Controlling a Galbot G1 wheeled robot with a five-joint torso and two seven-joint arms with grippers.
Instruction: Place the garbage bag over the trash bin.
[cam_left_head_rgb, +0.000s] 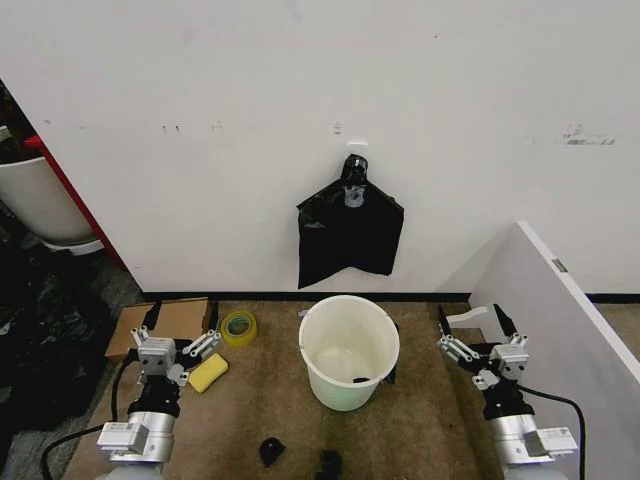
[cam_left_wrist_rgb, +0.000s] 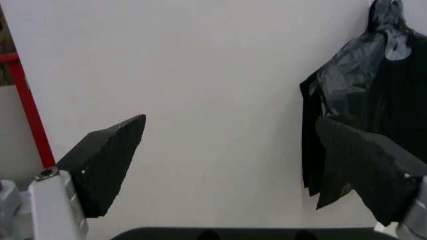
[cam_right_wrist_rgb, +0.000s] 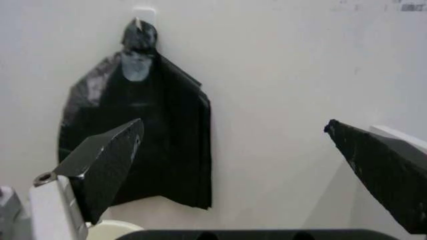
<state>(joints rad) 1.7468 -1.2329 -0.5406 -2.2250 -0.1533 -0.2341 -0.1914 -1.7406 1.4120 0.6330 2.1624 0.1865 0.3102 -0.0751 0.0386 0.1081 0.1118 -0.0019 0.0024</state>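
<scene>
- White wall at the far side, brown floor (cam_left_head_rgb: 420, 420) in front of it, with a dark skirting strip where they meet.
- On a small hook on that wall hangs a flat, pentagon-shaped black plastic bundle (cam_left_head_rgb: 350, 235), knotted at its top. No loose, opened-out black bag can be seen on the floor or on the bucket.
- Just below the bundle, on the floor, stands the round cream-white plastic bucket, the trash bin (cam_left_head_rgb: 348, 352), upright and open, with no liner over its rim. A small dark scrap lies inside it.
- Left of the bin lie a yellow tape roll (cam_left_head_rgb: 238, 327), a yellow sponge (cam_left_head_rgb: 208, 373) and a flat cardboard piece (cam_left_head_rgb: 165, 322). A white panel (cam_left_head_rgb: 560, 320) stands at the right.
- Left end effector (cam_left_head_rgb: 180, 335) hovers high at the near left, pointing at the wall, its black fingers spread wide and holding nothing.
- Right end effector (cam_left_head_rgb: 470, 330) mirrors it at the near right, beside the white panel, fingers also spread and empty.
- Both arms sit well apart from the bin and the hanging bundle.
- Risks, as a judgement: thin plastic could tear on the hook if tugged sideways; a one-sided pull could tip the light bin; the right arm could graze the panel when reaching.
</scene>
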